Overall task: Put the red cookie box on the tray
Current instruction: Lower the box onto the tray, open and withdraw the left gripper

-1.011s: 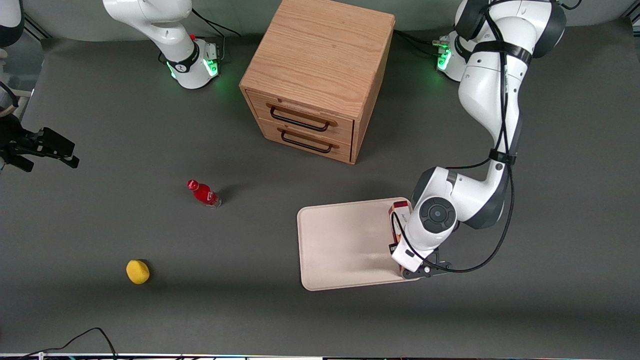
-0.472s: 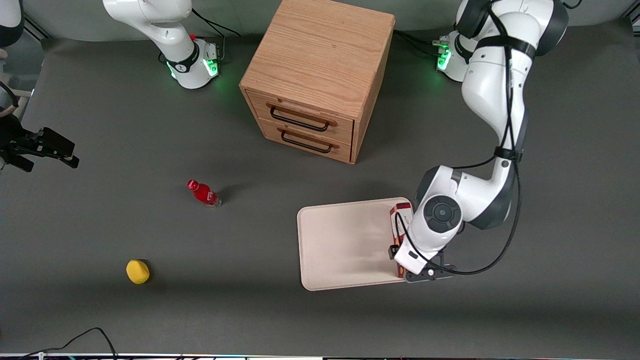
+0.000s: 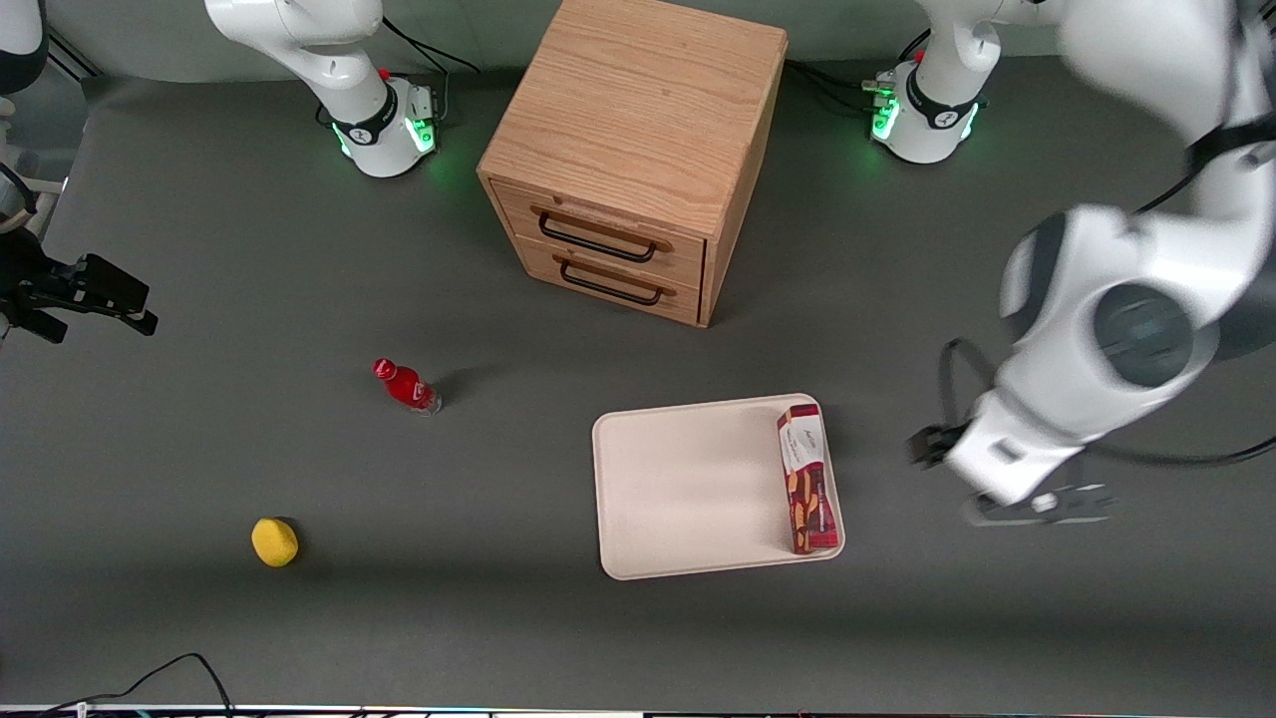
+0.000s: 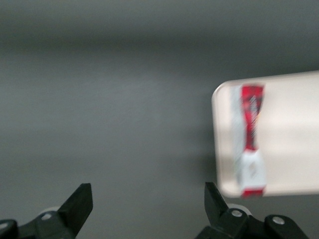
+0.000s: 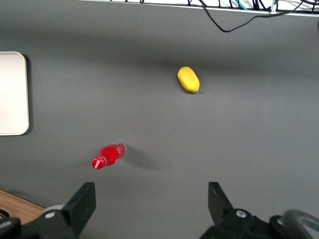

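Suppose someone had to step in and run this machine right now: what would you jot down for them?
Gripper: jaws open, empty, hanging over bare table beside the tray, off toward the working arm's end.
Red cookie box: lying flat inside the tray, along the rim nearest the working arm, white end pointing toward the drawer cabinet.
Done: box is on the tray and released.
Left: seemingly nothing but parking the arm.

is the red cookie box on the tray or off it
On it. The red cookie box lies flat inside the tray, along its rim; the open gripper is clear of it.
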